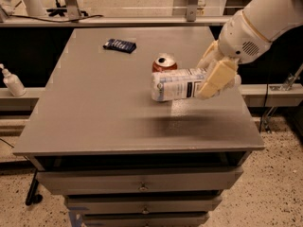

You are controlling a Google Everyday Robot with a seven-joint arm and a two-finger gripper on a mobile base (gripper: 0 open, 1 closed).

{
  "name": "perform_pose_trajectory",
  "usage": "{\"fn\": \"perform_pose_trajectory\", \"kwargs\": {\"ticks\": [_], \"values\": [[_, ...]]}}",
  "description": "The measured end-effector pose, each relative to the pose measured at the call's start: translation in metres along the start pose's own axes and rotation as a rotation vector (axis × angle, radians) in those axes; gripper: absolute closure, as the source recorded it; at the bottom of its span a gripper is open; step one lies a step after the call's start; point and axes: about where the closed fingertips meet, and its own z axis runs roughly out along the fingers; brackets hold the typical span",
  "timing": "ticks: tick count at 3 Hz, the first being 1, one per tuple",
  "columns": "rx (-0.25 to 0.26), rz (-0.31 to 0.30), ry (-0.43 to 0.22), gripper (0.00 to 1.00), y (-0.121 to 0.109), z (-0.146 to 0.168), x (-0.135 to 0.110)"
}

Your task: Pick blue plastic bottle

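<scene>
The blue plastic bottle point(174, 84) has a pale blue-white label with a black-and-white text panel. It lies horizontal in the air, lifted above the grey table point(94, 112). My gripper point(212, 77) comes in from the right and is shut on the bottle's right end, its cream fingers point(215, 79) on either side. The bottle's cap end sticks out past the fingers. A shadow falls on the table below the bottle. The red cola can point(164, 64) stands upright just behind the bottle.
A small dark blue packet point(120, 45) lies at the table's back left. A small white pump bottle point(12, 82) stands on a lower shelf to the left. Drawers sit under the table top. A rail runs along the back.
</scene>
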Motion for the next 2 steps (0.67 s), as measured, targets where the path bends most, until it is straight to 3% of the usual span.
{"fn": "perform_pose_trajectory", "kwargs": {"ticks": [1,2], "values": [[-0.016,-0.041,-0.033,1.00,0.0072,-0.0275,-0.0017],[-0.019,-0.049,-0.036,1.00,0.0084,-0.0307,-0.0038]]}}
